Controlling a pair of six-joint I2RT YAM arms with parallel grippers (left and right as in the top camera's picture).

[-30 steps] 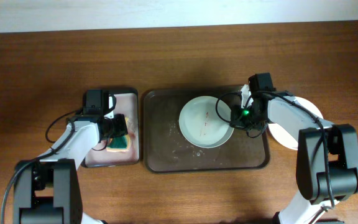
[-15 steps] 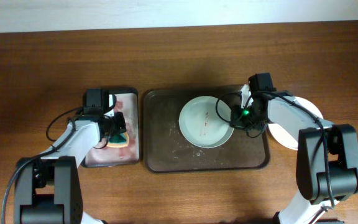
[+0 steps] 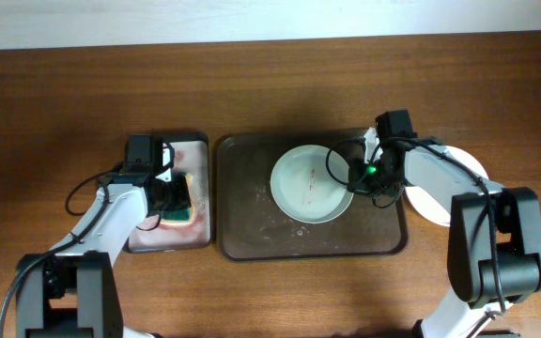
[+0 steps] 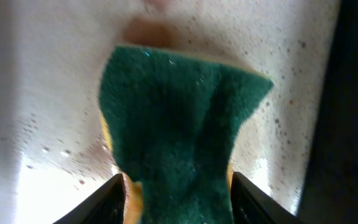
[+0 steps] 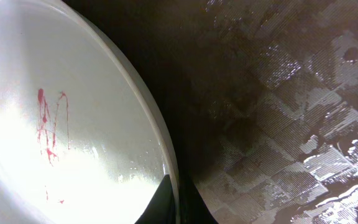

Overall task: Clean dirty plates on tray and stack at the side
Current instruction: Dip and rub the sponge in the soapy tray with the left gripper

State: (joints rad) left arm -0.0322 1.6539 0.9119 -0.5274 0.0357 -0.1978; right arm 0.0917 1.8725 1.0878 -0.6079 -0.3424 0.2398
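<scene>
Left wrist view: the left hand (image 4: 176,200) is closing on a green scouring sponge (image 4: 179,112), one finger on each side of its lower end. A yellow layer shows under the green face. The sponge lies on the wet, droplet-speckled pale floor of the small black-rimmed tray (image 4: 36,93).

Right wrist view: the right hand (image 5: 174,205) is pinched onto the rim of the dirty plate (image 5: 86,74), with dark fingertips on the inner and outer sides of the edge. Thin red streaks (image 5: 51,124) mark the plate's centre; the surface around them is glossy white. Beside the rim lies the dark brown tray (image 5: 278,93), its textured floor wet in patches.

Overhead view: the dirty plate sits right of centre in the dark brown tray, and the right hand meets it at its right edge. The small tray lies just left of the large one. White plates (image 3: 428,205) rest on the wooden tabletop (image 3: 270,84) just right of the large tray, partly hidden under the right arm; their number cannot be told.
</scene>
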